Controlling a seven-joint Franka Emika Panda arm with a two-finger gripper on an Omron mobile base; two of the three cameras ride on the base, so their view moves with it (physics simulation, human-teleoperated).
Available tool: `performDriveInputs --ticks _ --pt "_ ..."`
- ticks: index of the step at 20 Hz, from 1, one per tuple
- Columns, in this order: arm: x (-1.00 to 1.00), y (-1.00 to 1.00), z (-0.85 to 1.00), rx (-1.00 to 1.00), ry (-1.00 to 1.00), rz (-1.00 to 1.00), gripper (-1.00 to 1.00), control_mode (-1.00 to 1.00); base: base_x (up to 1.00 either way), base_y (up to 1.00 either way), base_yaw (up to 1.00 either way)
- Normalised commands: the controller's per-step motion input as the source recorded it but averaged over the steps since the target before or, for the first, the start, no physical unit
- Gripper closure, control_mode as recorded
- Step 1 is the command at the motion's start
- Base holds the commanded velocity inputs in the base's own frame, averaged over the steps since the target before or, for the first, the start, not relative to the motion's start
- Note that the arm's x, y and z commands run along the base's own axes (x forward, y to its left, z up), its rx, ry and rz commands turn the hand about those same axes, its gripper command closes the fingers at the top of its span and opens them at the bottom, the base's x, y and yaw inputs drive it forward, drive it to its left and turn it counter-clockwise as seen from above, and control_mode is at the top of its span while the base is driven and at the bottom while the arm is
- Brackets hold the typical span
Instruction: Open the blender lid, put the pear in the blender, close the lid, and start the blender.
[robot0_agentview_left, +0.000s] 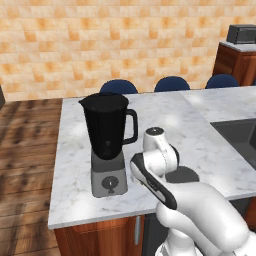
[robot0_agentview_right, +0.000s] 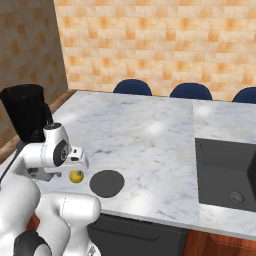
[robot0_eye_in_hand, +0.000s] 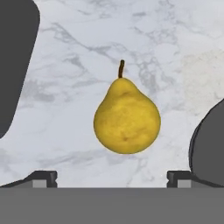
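The pear (robot0_eye_in_hand: 127, 118) is small and yellow with a dark stem, and it lies on the marble counter (robot0_agentview_right: 150, 130). My gripper (robot0_eye_in_hand: 111, 178) hangs directly over it, open, with a fingertip on each side and nothing held. In the right base view the pear (robot0_agentview_right: 76, 176) peeks out just under my hand. The blender (robot0_agentview_left: 107, 140) stands at the counter's left with its dark jar open at the top. The blender lid (robot0_agentview_right: 106, 182) lies flat on the counter right of the pear, near the front edge. It also shows as a dark disc, the lid (robot0_agentview_left: 184, 175), partly behind my arm.
A dark sink (robot0_agentview_right: 227, 175) is sunk into the counter at the right. Blue chairs (robot0_agentview_left: 119, 87) line the far side. The counter's front edge runs close in front of the pear and lid. A dark appliance (robot0_agentview_left: 241, 33) sits on a wooden cabinet at the far right.
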Motion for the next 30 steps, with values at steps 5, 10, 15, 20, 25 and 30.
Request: performDriveInputs --ticks 5,10,15,20,25,30 --pt "0.32 0.05 -0.02 0.00 0.03 0.00 -1.00 -1.00 0.00 0.00 0.00" --pt "0.09 0.00 0.00 0.00 0.00 0.00 -1.00 -1.00 0.00 0.00 0.00" --pt "0.04 -0.13 -0.05 0.00 0.00 0.00 -1.00 -1.00 0.00 0.00 0.00" --pt "0.00 -0.13 -0.28 0.00 0.00 0.00 -1.00 -1.00 0.00 0.00 0.00" --pt "0.00 -0.02 -0.42 -0.02 0.03 0.00 -1.00 -1.00 0.00 0.00 0.00" --pt "-0.01 0.00 -0.39 -0.03 0.06 0.00 1.00 -1.00 0.00 0.00 0.00"
